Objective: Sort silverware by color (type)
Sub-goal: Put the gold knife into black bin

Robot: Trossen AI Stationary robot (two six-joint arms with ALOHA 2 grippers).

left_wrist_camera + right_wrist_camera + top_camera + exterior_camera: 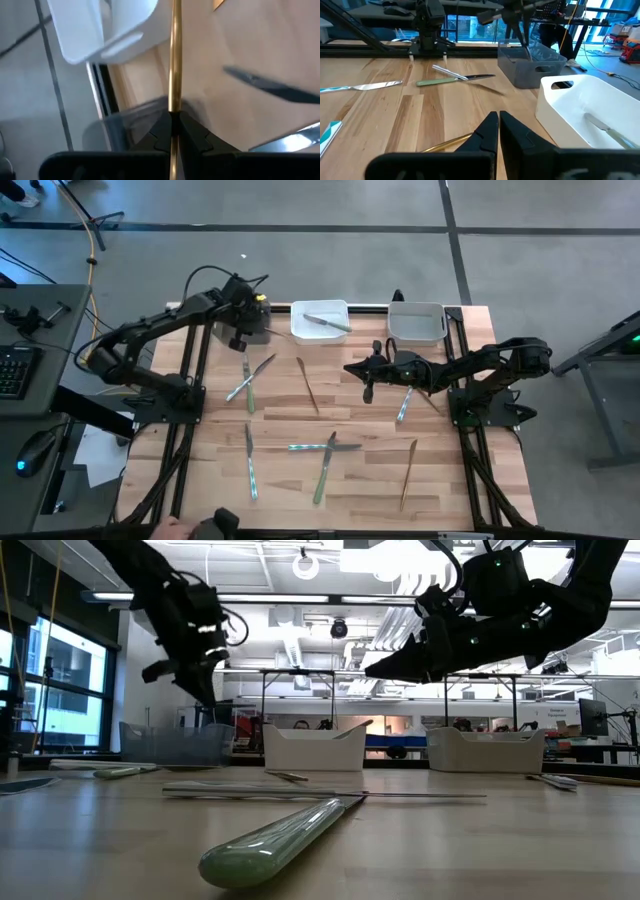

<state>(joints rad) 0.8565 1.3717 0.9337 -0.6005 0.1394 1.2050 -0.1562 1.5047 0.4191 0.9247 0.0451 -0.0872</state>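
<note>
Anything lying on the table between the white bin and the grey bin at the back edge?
No. In the high view, the gap between the white bin and the grey bin is bare wood.

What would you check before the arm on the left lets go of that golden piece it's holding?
1. Grip: the left gripper is shut on the bronze utensil: ok.
2. Position: that gripper is above the dark bin: ok.
3. Whether the long utensil will land wholly inside the bin: cannot tell.
4. Other arm: the right gripper is shut, empty, over mid-table and well apart: ok.
5. Sorting finished: not ok. Pieces like the green-handled knife lie on the table.
</note>
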